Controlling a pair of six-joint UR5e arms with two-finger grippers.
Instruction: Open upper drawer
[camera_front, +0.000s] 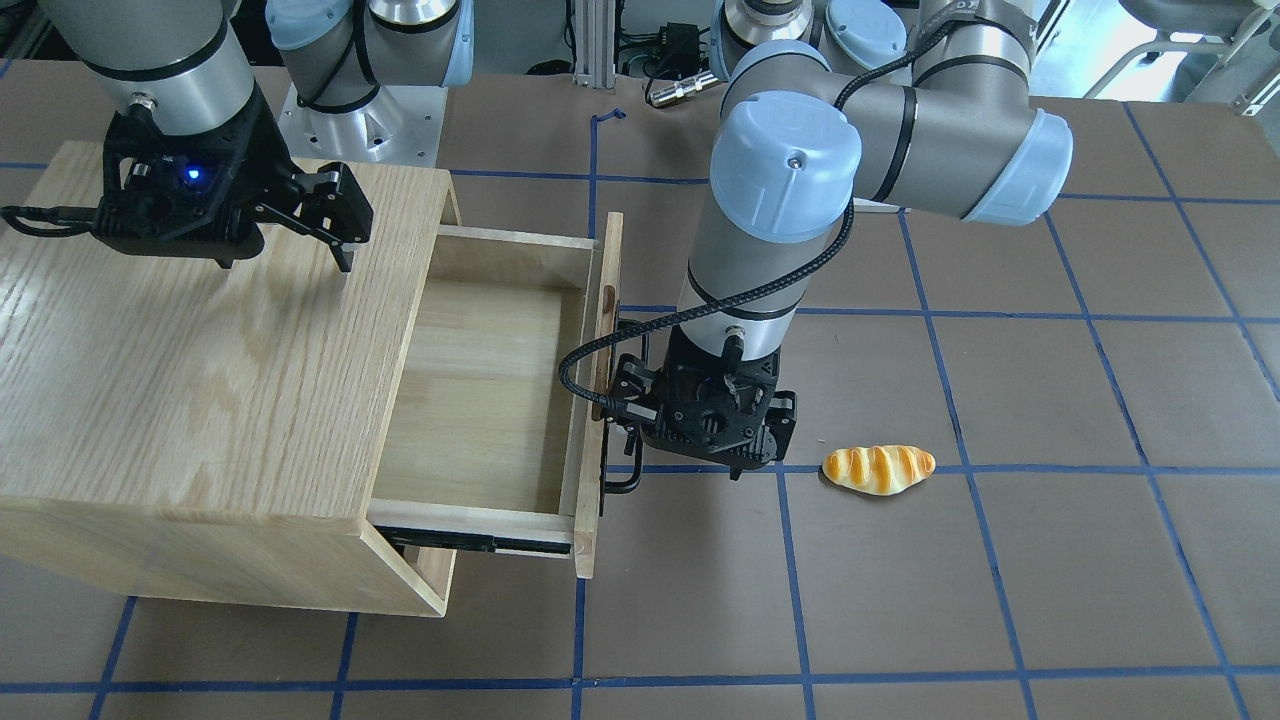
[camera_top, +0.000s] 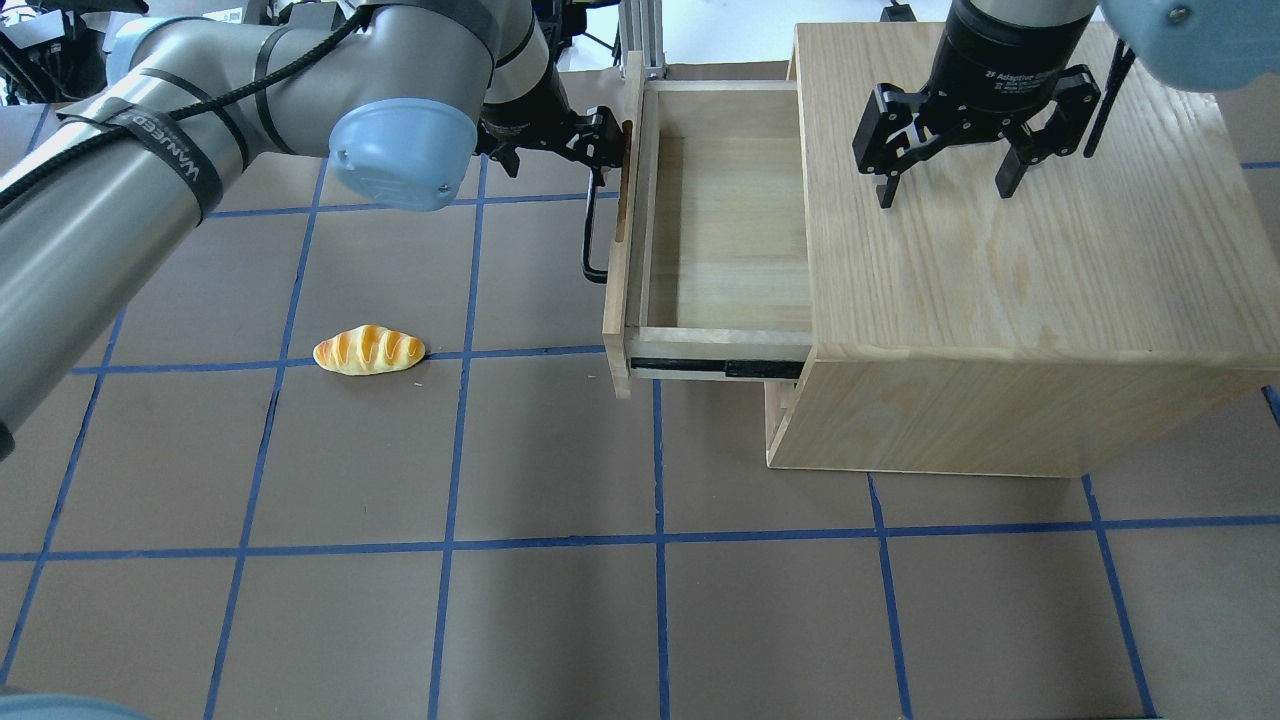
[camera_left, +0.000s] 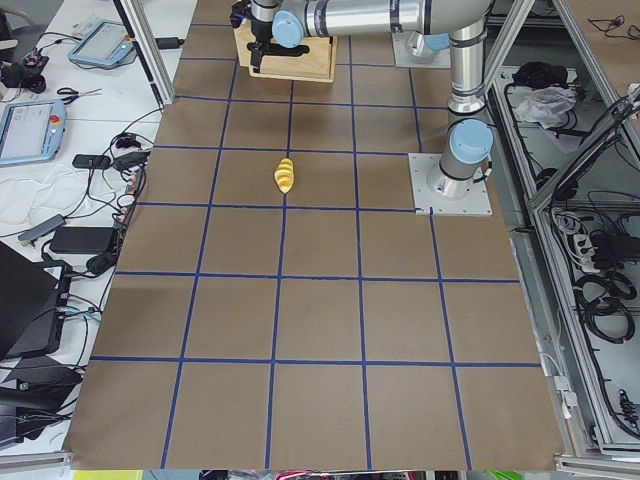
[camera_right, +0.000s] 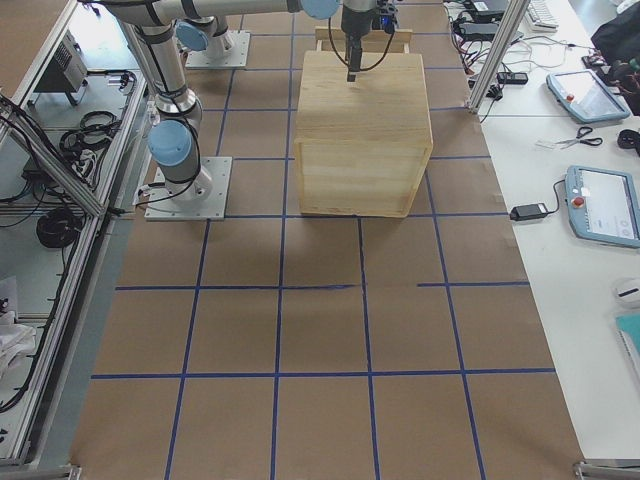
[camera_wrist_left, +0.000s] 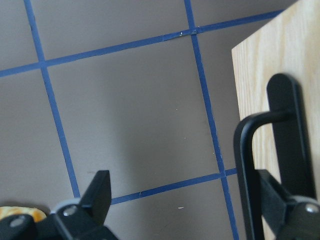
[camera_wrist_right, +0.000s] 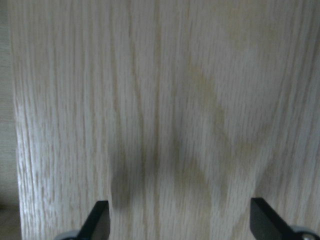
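The upper drawer (camera_front: 480, 400) stands pulled far out of the oak-grain cabinet (camera_front: 200, 350) and looks empty inside; it also shows in the overhead view (camera_top: 725, 220). Its front panel (camera_front: 605, 330) carries a black bar handle (camera_top: 592, 230). My left gripper (camera_top: 605, 140) is open at the far end of that handle. In the left wrist view the handle (camera_wrist_left: 245, 170) runs between the spread fingers, close to the right-hand finger (camera_wrist_left: 280, 200). My right gripper (camera_top: 947, 190) is open and empty, hanging just above the cabinet top (camera_wrist_right: 165, 100).
A toy bread roll (camera_front: 878, 468) lies on the brown mat on my left side of the drawer, apart from it; it also shows in the overhead view (camera_top: 368, 350). Blue tape lines grid the table. The cabinet (camera_right: 365, 110) sits near the middle of the table.
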